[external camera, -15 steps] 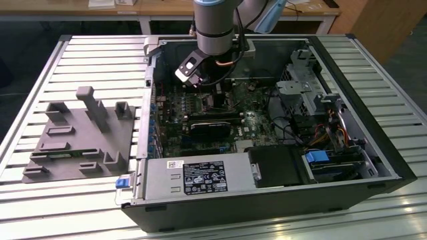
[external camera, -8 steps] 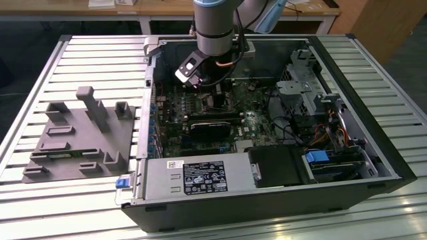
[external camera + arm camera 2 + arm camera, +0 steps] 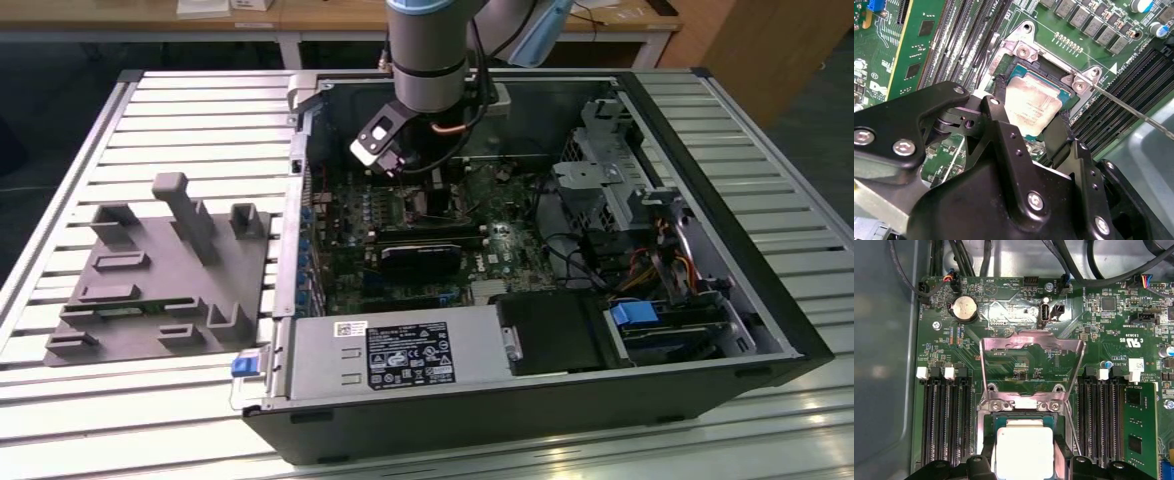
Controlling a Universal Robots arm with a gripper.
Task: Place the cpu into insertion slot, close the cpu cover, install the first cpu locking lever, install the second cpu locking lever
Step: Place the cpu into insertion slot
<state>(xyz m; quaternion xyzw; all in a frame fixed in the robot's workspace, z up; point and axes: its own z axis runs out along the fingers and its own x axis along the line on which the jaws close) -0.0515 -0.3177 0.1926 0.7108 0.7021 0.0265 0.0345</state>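
The arm reached down into an open black computer case that lay on a slatted silver metal counter, beside a grey moulded fixture plate on the exterior view's left. The black two-fingered claw hung over the green circuit board.

In both wrist views the small square chip with the dull silver-grey top, the cpu, sat within the square black insertion slot, rimmed in silver. The claw was parted to the chip's width, its fingers pressed against two opposite edges of the cpu.

The thin silver cpu cover, a frame with a square window, stood raised open on its hinge just beyond the slot. A thin wire locking lever slanted out from the slot's corner over the long black memory slots.
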